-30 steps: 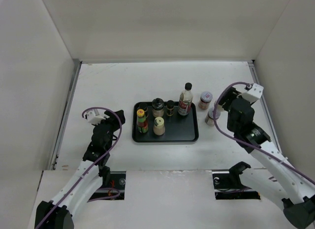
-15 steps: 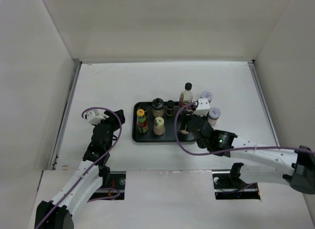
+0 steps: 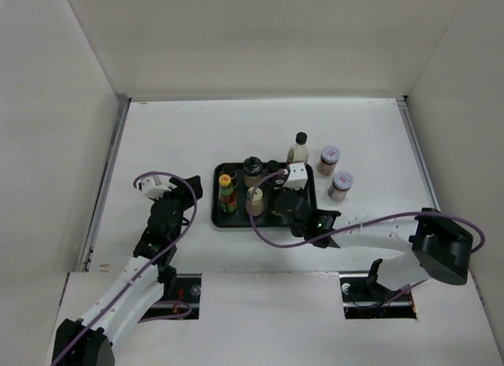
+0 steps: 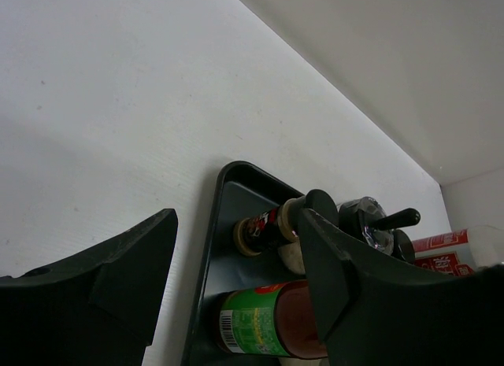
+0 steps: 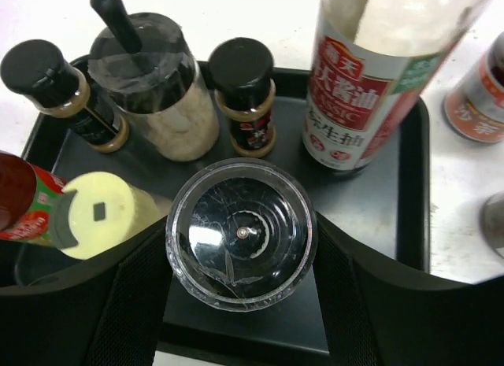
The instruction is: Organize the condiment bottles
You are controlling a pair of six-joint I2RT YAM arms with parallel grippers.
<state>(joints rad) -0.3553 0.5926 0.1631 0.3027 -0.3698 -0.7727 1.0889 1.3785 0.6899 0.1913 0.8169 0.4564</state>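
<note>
**A jar gripped over the black tray**

We see a matte white table (image 3: 197, 138) closed in by plain white walls (image 3: 260, 43). Near its middle lies a flat black tray (image 3: 236, 219), rectangular, with rounded corners and a low raised rim.

The right gripper (image 5: 240, 240) hangs over the tray's near half. Its dark fingers (image 5: 134, 295) are closed against both sides of a round clear-lidded jar (image 5: 236, 216). We cannot tell whether the jar's base touches the tray.

Along the tray's far edge stand a small black-capped bottle (image 5: 47, 71), a handled jar (image 5: 165, 106) of pale grains and a short black-capped spice jar (image 5: 244, 86). At the far right corner is the tall clear bottle (image 5: 366, 83) with a glossy red label.

On the tray's left half stands the red-green sauce bottle (image 3: 227, 193). A cream-lidded jar (image 5: 98, 212) sits next to it towards the middle, just beside the gripped jar.

Off the tray's right edge, on the table, stand a farther short jar (image 3: 329, 157) and a nearer short jar (image 3: 341, 185), apart from each other.

The left gripper (image 4: 236, 224) sits off the tray's left edge, pointing at it, with its jaws apart and nothing between them.

The widest open table lies beyond the tray's far edge and off its left side. Inside the rim, the floor to the right of the gripped jar is bare.
</note>
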